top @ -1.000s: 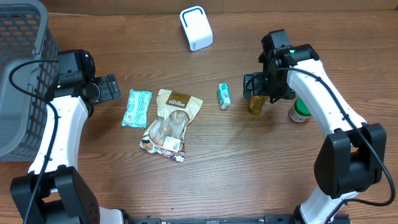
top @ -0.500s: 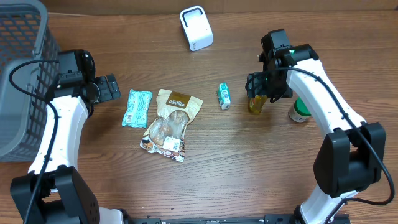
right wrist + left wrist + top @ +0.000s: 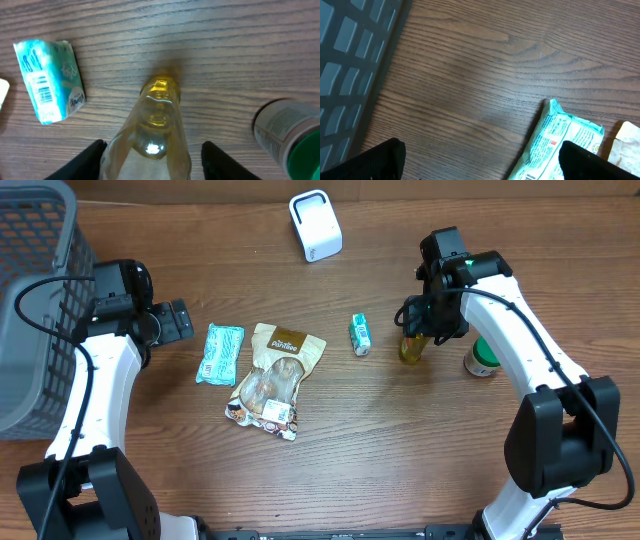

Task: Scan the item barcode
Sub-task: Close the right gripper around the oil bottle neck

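Yellow bottle (image 3: 159, 125) stands between parted fingers of the right pincer (image 3: 154, 146).

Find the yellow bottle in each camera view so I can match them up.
Overhead: yellow bottle, right of centre.
Left wrist: not in it.
Right wrist: bottom centre.
Shared landmark: small teal packet, left of the bottle in overhead and right wrist.
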You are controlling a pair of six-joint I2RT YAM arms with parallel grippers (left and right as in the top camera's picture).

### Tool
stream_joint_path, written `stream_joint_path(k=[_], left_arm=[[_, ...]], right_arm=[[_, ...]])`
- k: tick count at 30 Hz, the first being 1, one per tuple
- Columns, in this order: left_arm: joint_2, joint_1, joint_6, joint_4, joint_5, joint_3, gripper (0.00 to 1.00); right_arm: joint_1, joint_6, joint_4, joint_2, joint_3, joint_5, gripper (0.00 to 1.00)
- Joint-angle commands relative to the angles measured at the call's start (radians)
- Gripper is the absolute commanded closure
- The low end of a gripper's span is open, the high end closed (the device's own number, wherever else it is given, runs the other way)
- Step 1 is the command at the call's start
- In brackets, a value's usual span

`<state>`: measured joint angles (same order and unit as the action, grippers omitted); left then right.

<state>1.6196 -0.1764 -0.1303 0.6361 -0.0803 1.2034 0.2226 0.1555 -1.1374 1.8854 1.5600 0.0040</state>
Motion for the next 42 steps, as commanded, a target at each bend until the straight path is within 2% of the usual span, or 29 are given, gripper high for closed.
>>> stream_joint_path(k=[1,9,21,26,28,33,42], left_arm=[[-0.015,0.007,0.011,-0.001,-0.005,0.020,0.00],[-0.015,0.007,0.011,-0.001,-0.005,0.020,0.00],[-0.015,0.007,0.011,-0.001,-0.005,0.019,0.01],[-0.015,0.007,0.011,-0.001,-0.005,0.020,0.00],[-0.015,0.007,0.011,-0.001,-0.005,0.020,0.00],[-0.015,0.007,0.011,-0.001,-0.005,0.020,0.00],[-0.015,0.007,0.011,-0.001,-0.005,0.020,0.00]], right_arm=[[0.000,0.000,0.003,0.010,-0.005,0.001,0.47],[0.000,0.001,0.004,0.010,-0.005,-0.010,0.57],[0.000,0.001,0.009,0.010,-0.005,-0.010,0.57],[0.000,0.000,0.023,0.010,-0.005,-0.071,0.58],[0.000,0.000,0.026,0.010,-0.005,-0.077,0.59],[0.000,0.000,0.021,0.010,-0.005,-0.078,0.72],[-0.019,-0.001,-0.006,-0.008,0.024,-0.216,0.73]])
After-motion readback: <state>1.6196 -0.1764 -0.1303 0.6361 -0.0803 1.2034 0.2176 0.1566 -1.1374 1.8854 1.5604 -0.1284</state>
